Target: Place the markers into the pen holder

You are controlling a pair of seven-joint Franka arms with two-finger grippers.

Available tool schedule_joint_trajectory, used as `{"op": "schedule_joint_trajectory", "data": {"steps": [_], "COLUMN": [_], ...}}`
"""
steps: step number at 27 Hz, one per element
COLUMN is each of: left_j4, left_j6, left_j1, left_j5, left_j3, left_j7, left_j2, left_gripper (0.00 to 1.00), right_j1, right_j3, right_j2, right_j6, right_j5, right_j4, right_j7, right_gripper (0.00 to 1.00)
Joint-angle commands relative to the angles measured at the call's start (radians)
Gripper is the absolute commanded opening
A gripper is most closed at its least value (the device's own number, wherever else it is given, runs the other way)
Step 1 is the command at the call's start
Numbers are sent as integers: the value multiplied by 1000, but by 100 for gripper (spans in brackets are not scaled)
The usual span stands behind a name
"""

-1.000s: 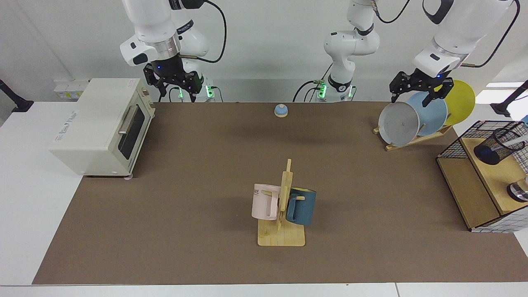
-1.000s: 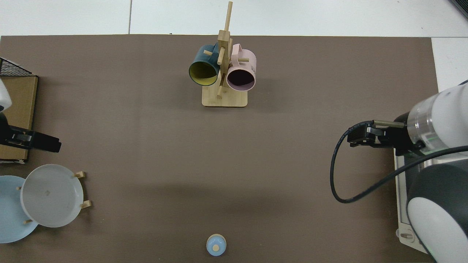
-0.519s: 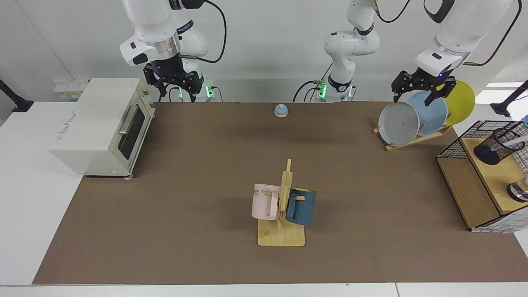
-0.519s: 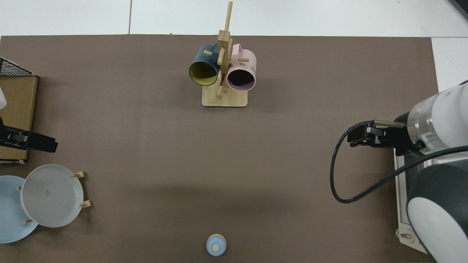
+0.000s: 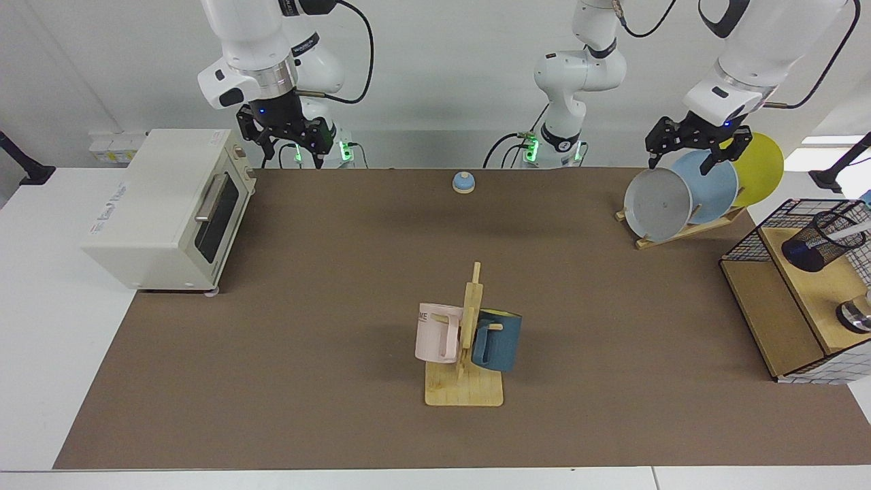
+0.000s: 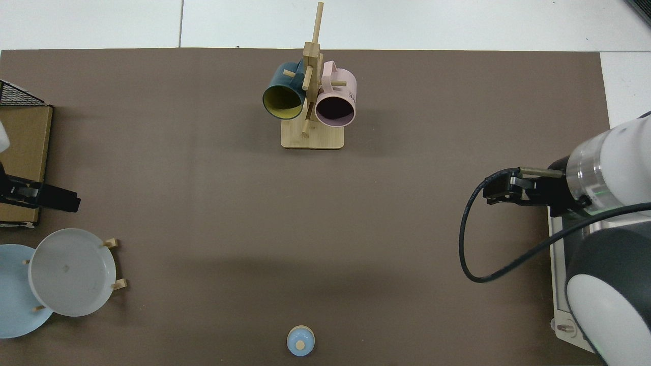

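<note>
The pen holder (image 5: 816, 245), a small black mesh cup, leans on the wooden shelf at the far right of the facing view. A marker's white barrel (image 5: 846, 232) pokes out of its mouth, and something blue shows through the mesh at its bottom. My left gripper (image 5: 680, 160) hangs open and empty above the plate rack, well behind the holder. My right gripper (image 5: 291, 155) waits open and empty beside the toaster oven's back corner. The holder and marker are out of the top view.
A wire-grid basket (image 5: 742, 248) surrounds the wooden shelf, which also carries a round metal object (image 5: 856, 315). Plates stand in a rack (image 5: 680, 197). A mug tree (image 5: 468, 340) holds two mugs mid-table. A toaster oven (image 5: 163, 204) and a small bell (image 5: 463, 182) stand further back.
My left gripper has stayed where it was. The right arm, the holder and the marker have not moved.
</note>
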Motion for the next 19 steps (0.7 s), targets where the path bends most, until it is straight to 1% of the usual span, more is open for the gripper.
{"op": "schedule_joint_trajectory", "data": {"steps": [1, 7, 14, 17, 19], "left_j4": [-21, -21, -21, -21, -21], "left_j6": [-4, -4, -4, -4, -4], "left_j1": [8, 9, 9, 9, 9], "left_j5": [12, 12, 12, 12, 12], "left_j3": [-7, -7, -7, -7, -7], "left_j7": [-2, -2, -2, -2, -2], "left_j2": [-22, -22, -22, -22, -22], "left_gripper": [100, 100, 100, 100, 100], "right_j1": [-24, -29, -55, -38, -27], "right_j3": [13, 13, 11, -16, -22], "right_j2": [-9, -9, -12, -16, -18], "right_j6": [-1, -1, -3, -3, -3], "right_j5": [15, 15, 14, 14, 11], "right_j4": [-9, -9, -9, -7, -7], "right_j7": [-21, -30, -24, -29, -30], "right_gripper": [100, 100, 100, 100, 100]}}
